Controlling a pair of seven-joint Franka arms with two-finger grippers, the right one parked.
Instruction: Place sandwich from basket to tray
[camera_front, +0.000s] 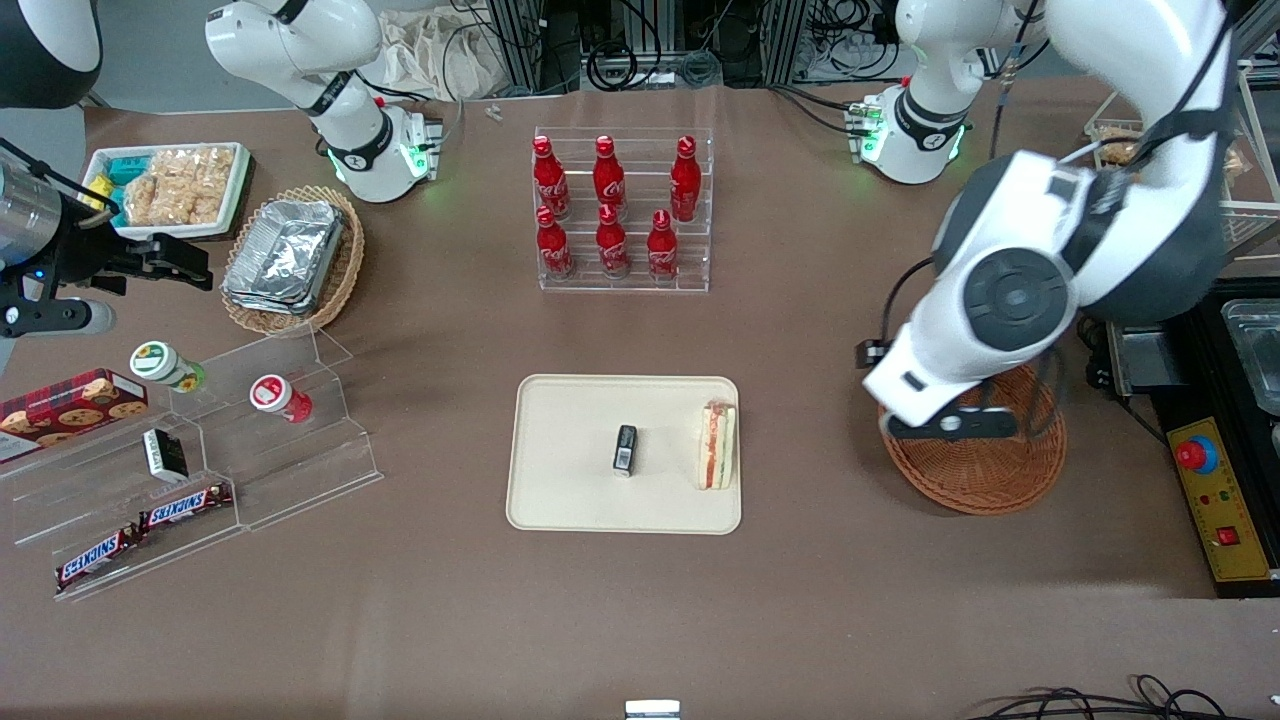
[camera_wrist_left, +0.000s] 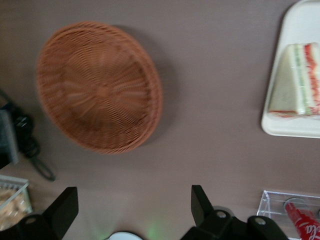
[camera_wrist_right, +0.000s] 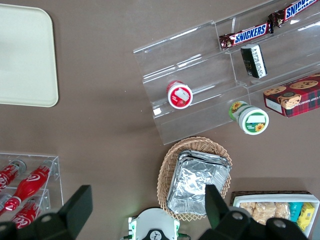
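Observation:
The sandwich (camera_front: 717, 445) (camera_wrist_left: 297, 80), a white wedge with red and green filling, lies on the cream tray (camera_front: 570, 500) (camera_wrist_left: 290, 127), at the tray's edge nearest the working arm. The round reddish-brown basket (camera_front: 990, 480) (camera_wrist_left: 100, 85) holds nothing and sits on the table beside the tray, toward the working arm's end. The left arm's gripper (camera_front: 950, 425) (camera_wrist_left: 132, 200) hangs above the basket's edge farther from the front camera. It is open, with only bare table between its black fingers (camera_wrist_left: 200, 202).
A small black pack (camera_front: 625, 449) lies mid-tray. An acrylic rack of red cola bottles (camera_front: 622, 210) stands farther from the front camera than the tray. Stepped acrylic shelves with snacks (camera_front: 200, 450) and an oval basket of foil containers (camera_front: 290, 255) are toward the parked arm's end. A control box (camera_front: 1215, 500) is beside the basket.

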